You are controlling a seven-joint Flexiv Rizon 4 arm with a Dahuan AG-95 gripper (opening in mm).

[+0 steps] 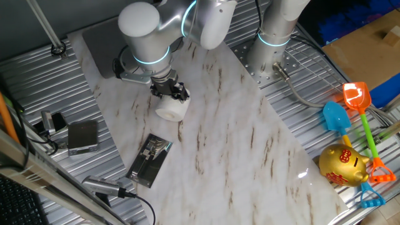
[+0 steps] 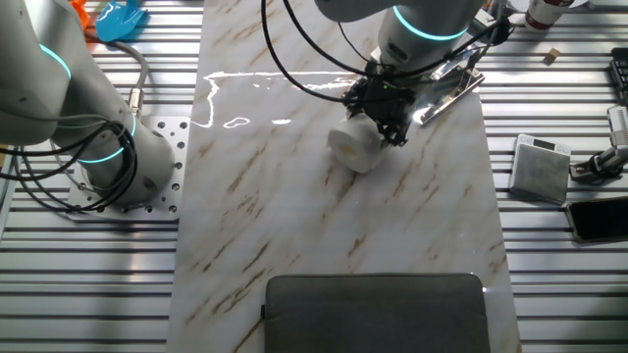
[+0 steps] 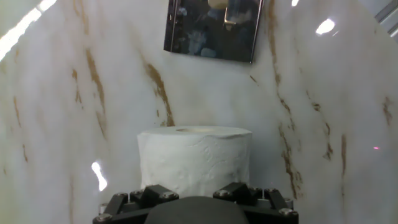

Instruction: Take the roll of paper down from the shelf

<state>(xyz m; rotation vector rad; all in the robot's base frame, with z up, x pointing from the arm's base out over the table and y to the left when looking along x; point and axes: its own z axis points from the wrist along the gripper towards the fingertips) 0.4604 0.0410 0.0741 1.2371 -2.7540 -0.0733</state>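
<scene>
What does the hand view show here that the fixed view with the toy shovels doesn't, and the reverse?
Only the hand view shows the roll of paper from close up, lying on its side on the marble, apart from the shelf, with its embossed side and flat end plain.

Only the fixed view shows the arm over the roll, a square grey box, the toy shovels and a gold piggy bank.

Both show the roll off the shelf on the marble top. Both show the jaws part open around the roll.
</scene>
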